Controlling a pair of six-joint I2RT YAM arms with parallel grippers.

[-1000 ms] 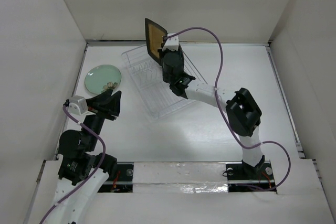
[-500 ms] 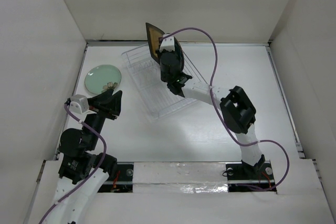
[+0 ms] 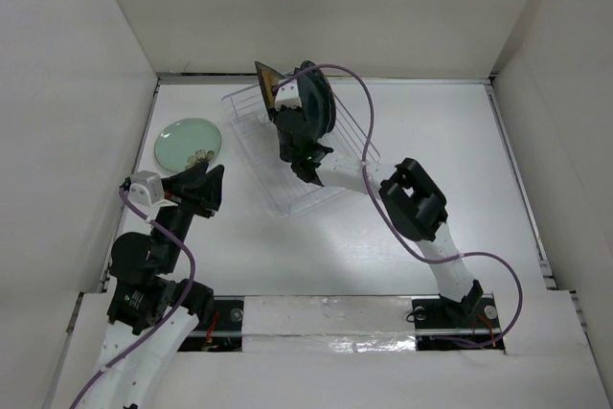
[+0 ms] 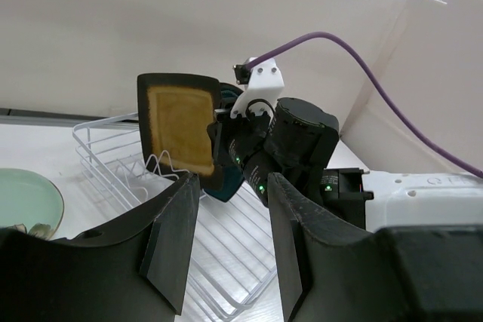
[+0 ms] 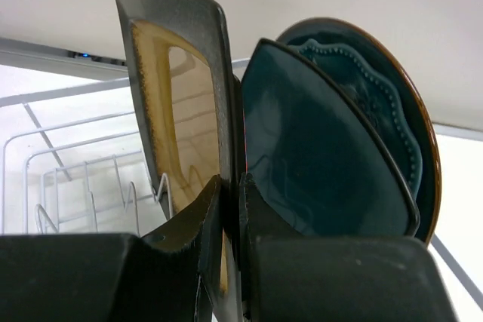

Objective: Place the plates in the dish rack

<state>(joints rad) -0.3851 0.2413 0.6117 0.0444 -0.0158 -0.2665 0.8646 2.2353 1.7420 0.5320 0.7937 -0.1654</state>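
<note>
My right gripper (image 3: 279, 95) is shut on the edge of the square mustard-yellow plate (image 3: 266, 77) and holds it upright over the far end of the clear dish rack (image 3: 287, 174). In the right wrist view the yellow plate (image 5: 175, 103) stands close beside a square dark teal plate (image 5: 317, 164), with a round scalloped teal plate (image 5: 381, 88) behind that. Both teal plates (image 3: 318, 101) stand in the rack. The pale mint green plate (image 3: 188, 144) lies flat on the table at the left. My left gripper (image 3: 203, 187) is open and empty, just near of the mint plate.
White walls enclose the table on three sides. The rack lies at an angle in the middle back. The right arm's purple cable (image 3: 369, 141) loops over the rack's right side. The left wrist view shows the rack's wire tines (image 4: 162, 162) under the yellow plate (image 4: 179, 122).
My right gripper has swung left and turned with the yellow plate, bringing it down beside the teal plates, which now show. My left arm has barely moved.
</note>
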